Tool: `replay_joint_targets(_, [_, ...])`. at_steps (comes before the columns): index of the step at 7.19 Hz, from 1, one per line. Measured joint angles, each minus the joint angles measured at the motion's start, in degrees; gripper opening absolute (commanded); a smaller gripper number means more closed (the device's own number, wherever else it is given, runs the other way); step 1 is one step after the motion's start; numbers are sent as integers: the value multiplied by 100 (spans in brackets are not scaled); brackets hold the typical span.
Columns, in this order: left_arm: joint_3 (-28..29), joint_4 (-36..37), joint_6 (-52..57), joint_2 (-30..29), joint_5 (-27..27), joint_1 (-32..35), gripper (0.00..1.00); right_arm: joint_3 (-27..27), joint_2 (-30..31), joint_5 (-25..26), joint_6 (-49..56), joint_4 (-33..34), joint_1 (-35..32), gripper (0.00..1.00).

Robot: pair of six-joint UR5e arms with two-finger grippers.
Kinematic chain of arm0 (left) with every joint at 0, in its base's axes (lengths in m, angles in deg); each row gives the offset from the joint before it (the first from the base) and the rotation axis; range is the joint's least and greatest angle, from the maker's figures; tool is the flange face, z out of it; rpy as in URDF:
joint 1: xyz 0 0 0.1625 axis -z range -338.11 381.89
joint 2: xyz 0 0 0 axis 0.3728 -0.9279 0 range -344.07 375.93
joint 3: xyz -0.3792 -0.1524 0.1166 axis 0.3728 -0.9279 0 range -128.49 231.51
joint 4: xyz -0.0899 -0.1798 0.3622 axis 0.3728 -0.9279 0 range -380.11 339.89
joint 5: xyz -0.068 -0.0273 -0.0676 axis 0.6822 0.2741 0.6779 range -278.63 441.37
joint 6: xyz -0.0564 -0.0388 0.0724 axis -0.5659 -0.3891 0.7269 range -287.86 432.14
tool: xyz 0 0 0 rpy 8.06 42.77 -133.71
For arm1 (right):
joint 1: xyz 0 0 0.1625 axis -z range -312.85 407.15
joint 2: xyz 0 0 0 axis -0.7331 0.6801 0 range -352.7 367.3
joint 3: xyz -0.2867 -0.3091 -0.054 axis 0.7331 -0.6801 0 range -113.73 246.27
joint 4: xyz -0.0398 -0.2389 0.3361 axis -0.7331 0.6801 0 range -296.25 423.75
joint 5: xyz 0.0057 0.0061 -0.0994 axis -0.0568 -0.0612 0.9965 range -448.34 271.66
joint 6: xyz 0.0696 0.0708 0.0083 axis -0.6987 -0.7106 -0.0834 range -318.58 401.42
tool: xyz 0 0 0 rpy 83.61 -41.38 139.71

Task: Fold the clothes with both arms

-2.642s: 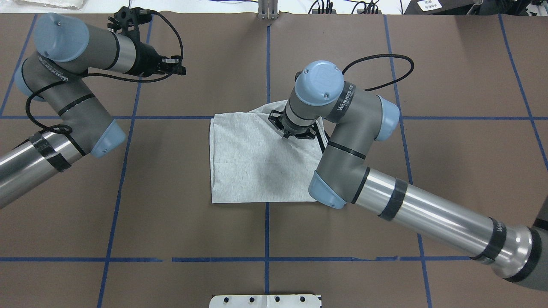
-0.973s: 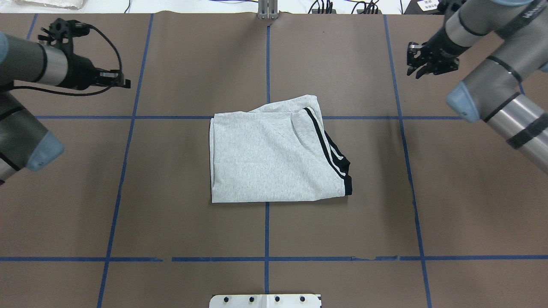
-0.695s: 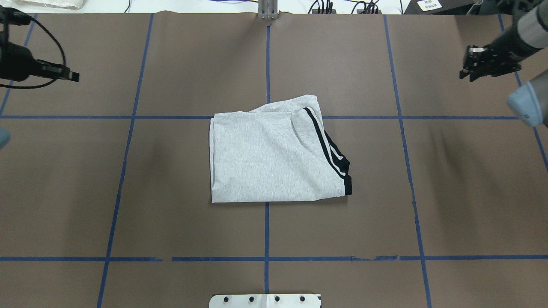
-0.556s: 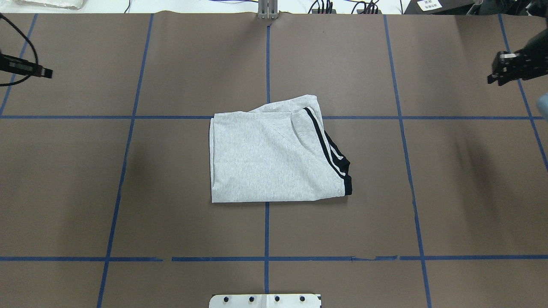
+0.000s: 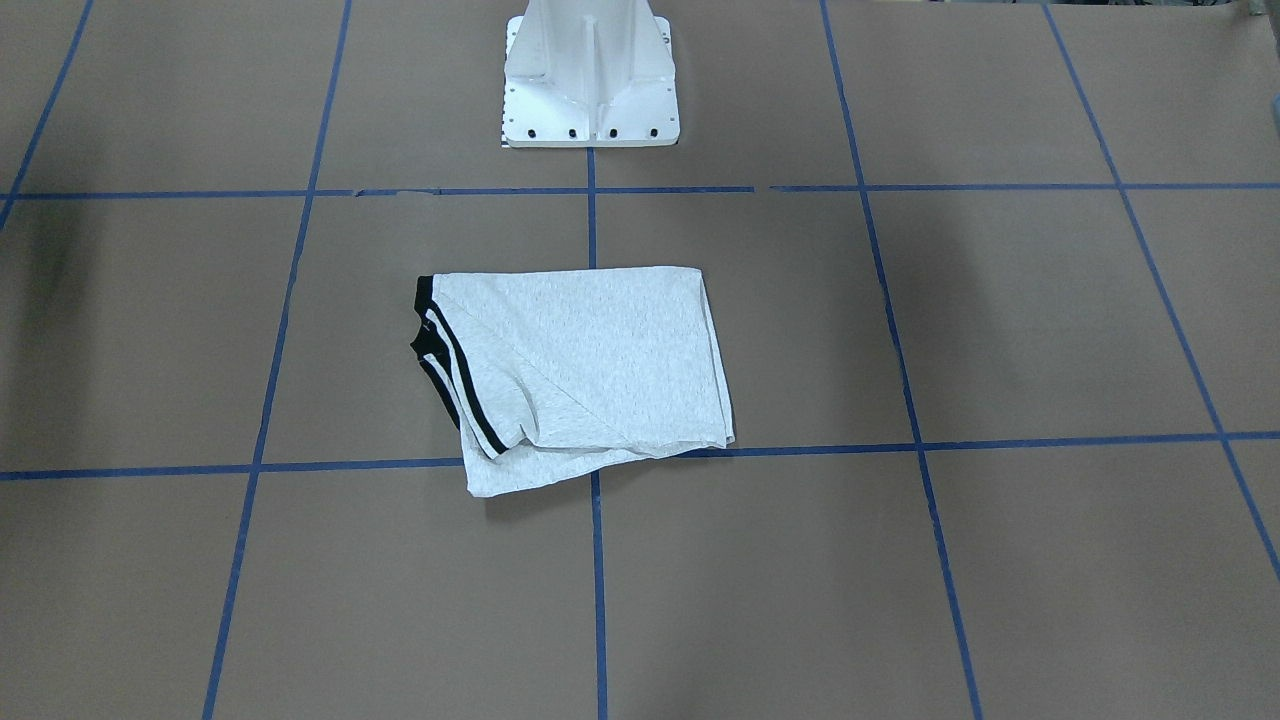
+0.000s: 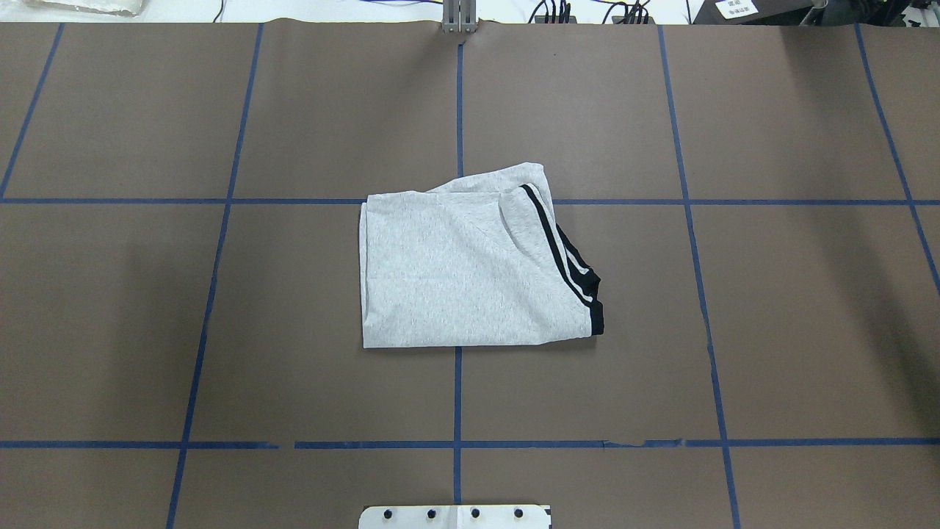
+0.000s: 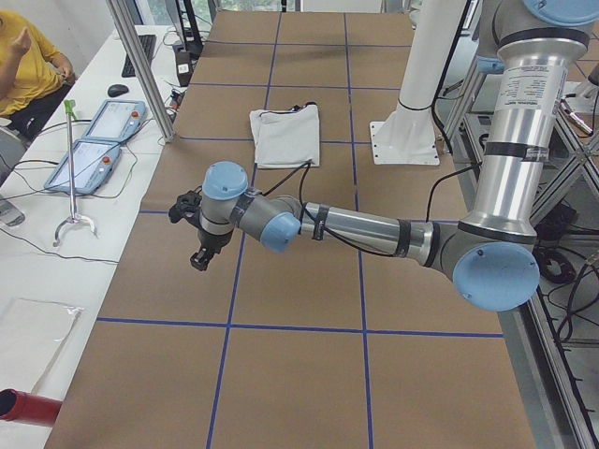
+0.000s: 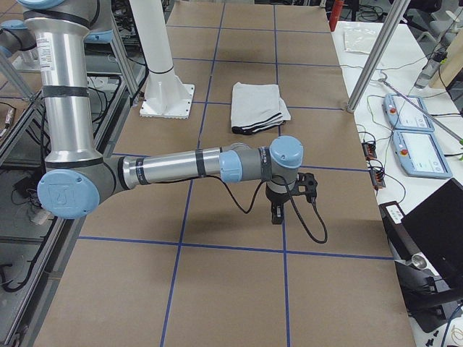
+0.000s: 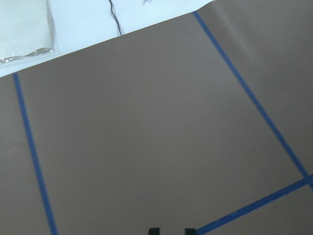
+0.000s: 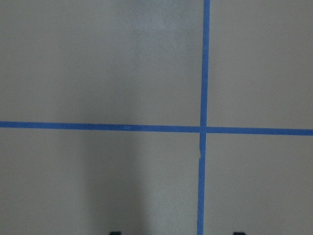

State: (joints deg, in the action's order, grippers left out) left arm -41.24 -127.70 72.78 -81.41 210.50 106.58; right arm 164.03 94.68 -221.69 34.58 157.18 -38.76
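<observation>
The light grey T-shirt (image 6: 463, 272) lies folded in a rough rectangle at the table's middle, black shoulder stripes along its right edge; the print is hidden. It also shows in the front view (image 5: 590, 360) and both side views (image 7: 285, 136) (image 8: 257, 107). No arm shows in the overhead or front view. My left gripper (image 7: 198, 262) hangs above bare table far to the left of the shirt; in the left wrist view (image 9: 172, 231) its tips stand about half open, empty. My right gripper (image 8: 276, 217) hangs far to the right; its tips (image 10: 176, 233) stand wide apart, empty.
The white pedestal base (image 5: 590, 80) stands at the robot's edge of the table. Blue tape lines grid the brown table cover (image 6: 220, 294). Two teach pendants (image 7: 94, 140) and a person in yellow (image 7: 28, 56) are on the far side.
The right gripper has let go of the shirt and left a sleeve folded over. Both arms have swung outward and out of the overhead view. The shirt has stayed still since.
</observation>
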Motion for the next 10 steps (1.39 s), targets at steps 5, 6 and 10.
replay_joint_targets(5, [-279, 505, -180, 118, 275, 137, 100, 39, 60, -9, 112, 183, -29, 100])
replay_joint_targets(6, [-266, 344, -162, 162, 324, 132, 100, -19, 60, -7, 108, 174, -26, 100])
replay_joint_targets(10, [-93, -309, -126, 306, 336, 118, 100, -94, 63, -46, 74, 157, -14, 100])
